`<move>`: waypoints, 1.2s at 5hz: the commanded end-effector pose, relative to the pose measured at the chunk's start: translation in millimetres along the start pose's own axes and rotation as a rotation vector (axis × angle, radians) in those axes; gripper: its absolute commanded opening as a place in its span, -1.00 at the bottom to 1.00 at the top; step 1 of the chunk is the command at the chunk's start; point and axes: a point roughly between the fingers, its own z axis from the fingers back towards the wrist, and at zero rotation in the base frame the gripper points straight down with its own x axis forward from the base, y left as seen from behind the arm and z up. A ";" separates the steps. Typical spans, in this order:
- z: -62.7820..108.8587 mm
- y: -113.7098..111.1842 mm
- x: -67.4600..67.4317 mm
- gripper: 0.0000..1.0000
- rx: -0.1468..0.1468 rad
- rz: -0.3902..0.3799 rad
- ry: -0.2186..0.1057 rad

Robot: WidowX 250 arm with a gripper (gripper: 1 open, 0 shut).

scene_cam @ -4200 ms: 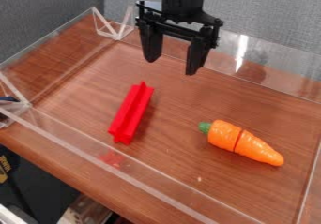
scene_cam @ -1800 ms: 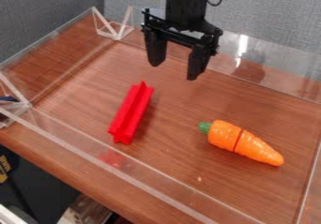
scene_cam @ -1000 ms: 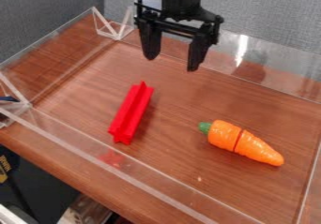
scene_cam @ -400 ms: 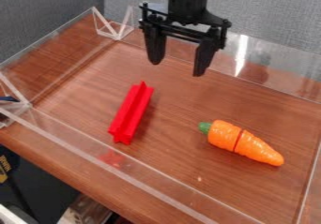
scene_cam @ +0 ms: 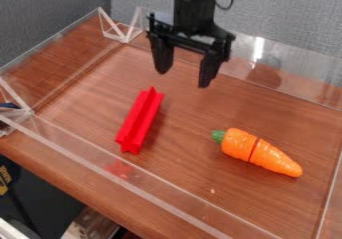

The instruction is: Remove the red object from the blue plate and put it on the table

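— Item one?
— Red object [scene_cam: 139,120]: long, narrow, bright red, ridged lengthwise. Lying flat on the table [scene_cam: 80,78], left of centre, slanted with its far end toward the rear and its near end close to the front acrylic wall [scene_cam: 134,178]. Touched by nothing.

— Item two?
— Gripper [scene_cam: 185,70]: black, two-fingered, hanging from a dark arm at the rear centre. Fingers [scene_cam: 159,55] pointing down, spread apart, nothing between them. Poised above the tabletop, behind the far end of the red bar and clear of it.

— Item three?
— Toy carrot [scene_cam: 262,153]: orange body, green top, on its side at right front. Green end turned toward the red bar, tip toward the right edge. Well apart from bar and gripper alike.

— Surface?
— Glossy reddish-brown wood grain, bordered by low clear walls on all visible sides. Clear triangular brace [scene_cam: 118,26] at the rear left corner.

— Surroundings?
— Grey backdrop behind; dark clutter below the front edge, too indistinct to name.
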 end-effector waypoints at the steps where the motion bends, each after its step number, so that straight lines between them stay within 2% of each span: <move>1: 12.7 10.9 22.7 1.00 0.013 0.007 -0.050; 2: 25.4 18.0 30.1 1.00 0.010 0.002 -0.063; 3: 44.6 10.2 24.7 1.00 -0.005 -0.046 -0.078; 4: 55.6 -0.5 20.8 1.00 -0.008 -0.089 -0.077; 5: 63.2 -10.3 15.5 1.00 -0.012 -0.125 -0.087; 6: 59.5 -20.6 4.8 1.00 -0.013 -0.124 -0.072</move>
